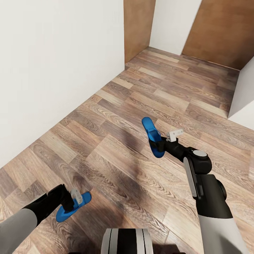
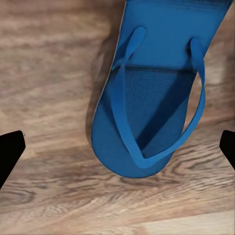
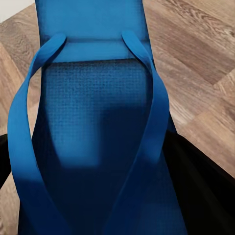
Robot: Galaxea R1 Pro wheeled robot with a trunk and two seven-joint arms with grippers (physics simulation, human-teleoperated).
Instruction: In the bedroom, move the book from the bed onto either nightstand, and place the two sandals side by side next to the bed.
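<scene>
Left gripper [image 1: 72,201] at lower left of the head view, jaws open around a blue sandal [image 1: 73,207] lying on the wood-plank floor [image 1: 116,106]. In the left wrist view, same sandal [image 2: 152,98] seen top face up with its blue straps, dark fingertips [image 2: 10,152] at both side edges. Right gripper [image 1: 162,144] right of centre in the head view, jaws pinching the second sandal [image 1: 151,135], tilted, heel pointing toward upper left. Filling the right wrist view, that second sandal [image 3: 98,122] close up. White wall [image 1: 46,63] along the left; brown panels [image 1: 222,31] at upper right.
</scene>
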